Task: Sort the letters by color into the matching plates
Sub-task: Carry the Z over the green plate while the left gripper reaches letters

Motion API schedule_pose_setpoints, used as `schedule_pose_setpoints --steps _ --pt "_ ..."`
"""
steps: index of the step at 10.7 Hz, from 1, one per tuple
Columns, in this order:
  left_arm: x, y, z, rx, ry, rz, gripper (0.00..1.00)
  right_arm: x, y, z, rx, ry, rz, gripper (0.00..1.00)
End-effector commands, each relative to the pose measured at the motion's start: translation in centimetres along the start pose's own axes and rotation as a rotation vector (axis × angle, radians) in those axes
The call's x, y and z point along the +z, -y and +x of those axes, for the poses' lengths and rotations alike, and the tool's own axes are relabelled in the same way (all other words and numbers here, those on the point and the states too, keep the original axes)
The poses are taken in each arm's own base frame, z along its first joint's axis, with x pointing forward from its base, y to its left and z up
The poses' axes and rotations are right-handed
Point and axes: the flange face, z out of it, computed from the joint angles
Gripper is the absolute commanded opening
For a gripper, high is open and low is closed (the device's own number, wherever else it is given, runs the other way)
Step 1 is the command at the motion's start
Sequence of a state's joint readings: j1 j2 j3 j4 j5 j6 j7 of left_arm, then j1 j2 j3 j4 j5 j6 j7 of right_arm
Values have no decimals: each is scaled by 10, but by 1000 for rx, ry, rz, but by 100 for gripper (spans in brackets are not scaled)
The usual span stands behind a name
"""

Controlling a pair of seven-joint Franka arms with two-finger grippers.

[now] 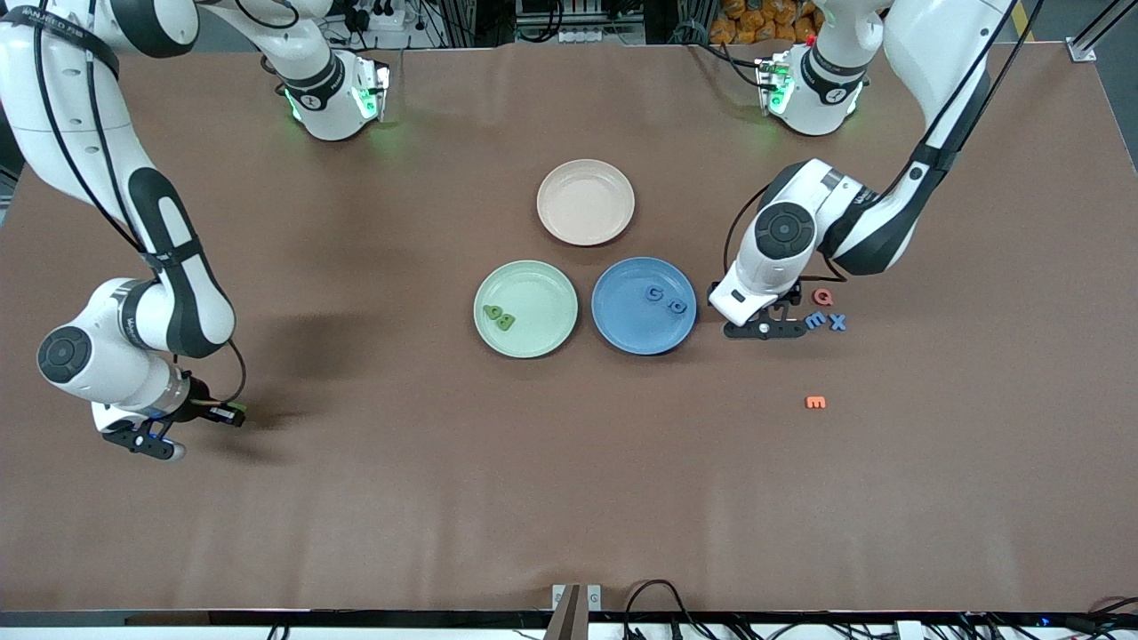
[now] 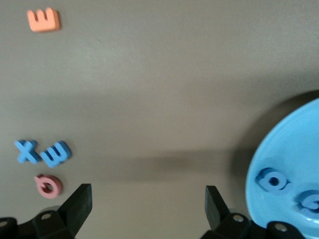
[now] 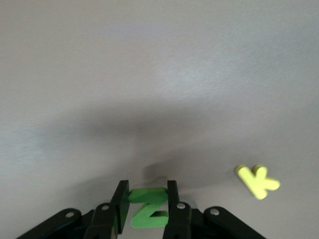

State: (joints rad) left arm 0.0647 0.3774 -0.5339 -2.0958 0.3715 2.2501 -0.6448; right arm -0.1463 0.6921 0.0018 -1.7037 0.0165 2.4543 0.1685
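On the blue plate (image 1: 622,333), two blue letters (image 1: 666,300).

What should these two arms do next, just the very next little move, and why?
Probably the right gripper should lift and carry its green Z, already pinched between its jaws, toward the green plate, where two green letters lie. The left gripper hangs open over bare table between the blue plate and two loose blue letters, its likely next target.
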Motion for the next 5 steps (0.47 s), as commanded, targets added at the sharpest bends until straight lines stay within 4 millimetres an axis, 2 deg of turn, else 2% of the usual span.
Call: schedule_pose_setpoints --steps 1,3,5 --pt "-17 19 2 101 -16 32 100 -15 48 -14 103 10 20 13" --pt "-20 19 3 87 -19 28 100 -21 89 -30 144 24 43 13" --pt "-24 19 8 81 -26 18 100 -23 140 -51 191 47 67 13"
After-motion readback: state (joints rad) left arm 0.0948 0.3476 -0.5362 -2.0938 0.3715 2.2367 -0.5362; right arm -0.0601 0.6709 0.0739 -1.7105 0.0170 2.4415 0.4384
